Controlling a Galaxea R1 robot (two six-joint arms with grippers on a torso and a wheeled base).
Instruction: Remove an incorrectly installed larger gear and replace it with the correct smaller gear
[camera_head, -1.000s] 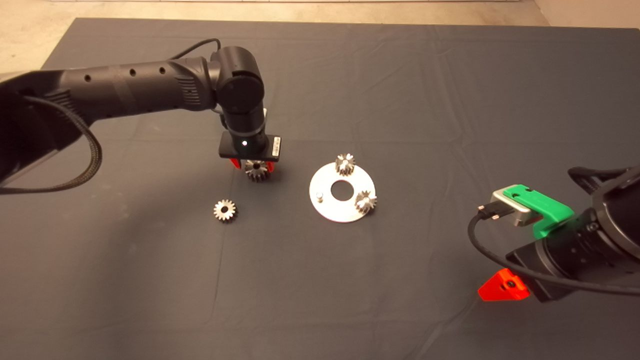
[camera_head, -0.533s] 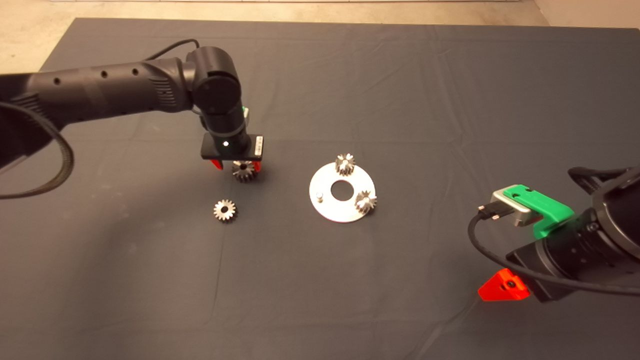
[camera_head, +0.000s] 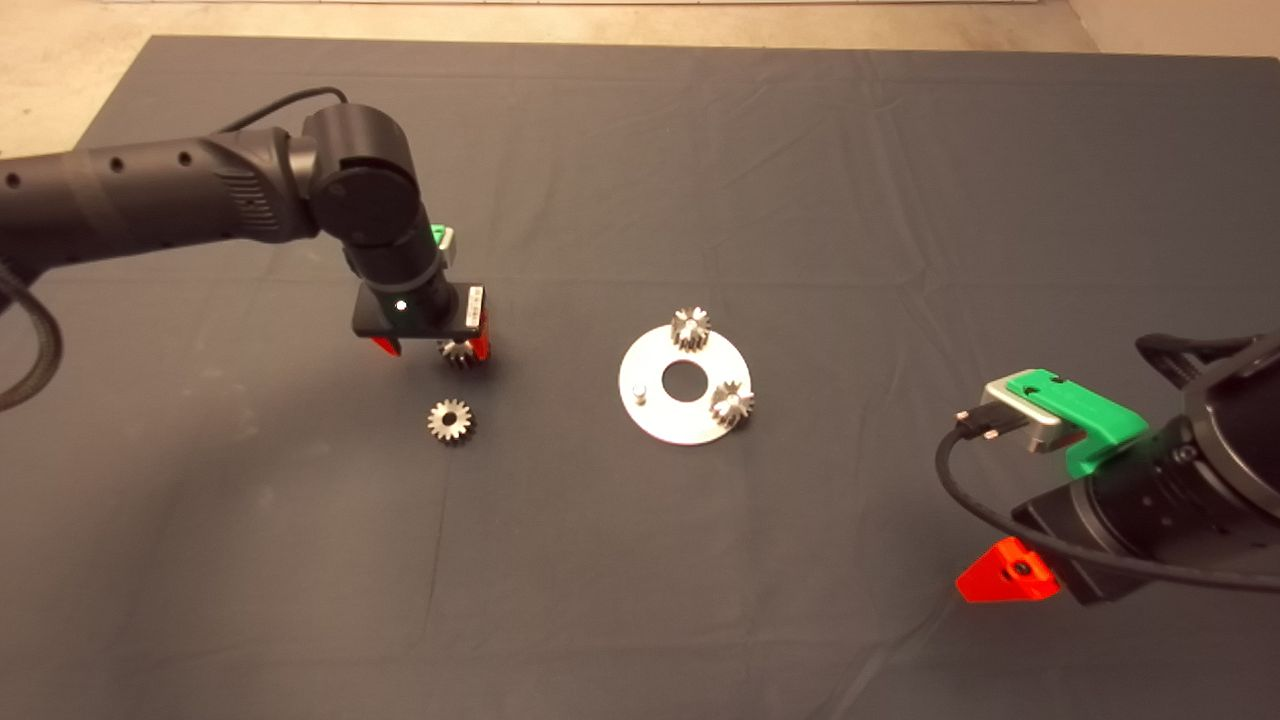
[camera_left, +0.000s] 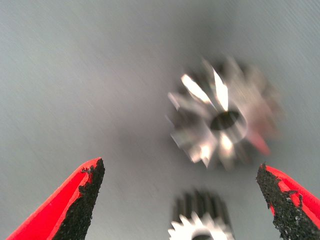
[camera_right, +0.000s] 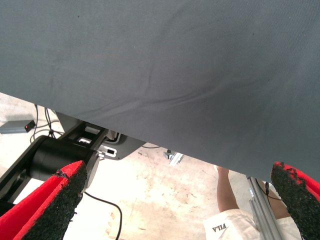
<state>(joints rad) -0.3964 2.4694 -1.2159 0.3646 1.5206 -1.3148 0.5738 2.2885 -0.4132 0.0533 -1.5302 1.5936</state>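
Note:
My left gripper (camera_head: 432, 347) hangs low over the mat, left of the round silver plate (camera_head: 662, 420), and its fingers (camera_left: 85, 195) stand wide open. The larger gear (camera_head: 458, 352) lies between them, close to the right-hand finger; in the left wrist view the larger gear (camera_left: 222, 120) is blurred. I cannot tell whether that finger touches it. Just nearer to me, the smaller gear (camera_head: 450, 421) lies flat on the mat and also shows as the smaller gear (camera_left: 200, 229) low in the wrist view. My right gripper (camera_right: 175, 200) waits open at the lower right edge.
Two small gears (camera_head: 690, 329) (camera_head: 731, 404) sit on the plate, and a bare peg (camera_head: 640, 394) stands at its left side. The right wrist view shows the mat's edge, the floor, cables and a person's leg (camera_right: 226, 197).
My left arm has swung left, away from the plate, and the larger gear has moved left with it, ending nearer the right-hand finger. The finger gap has widened slightly. The right arm is still.

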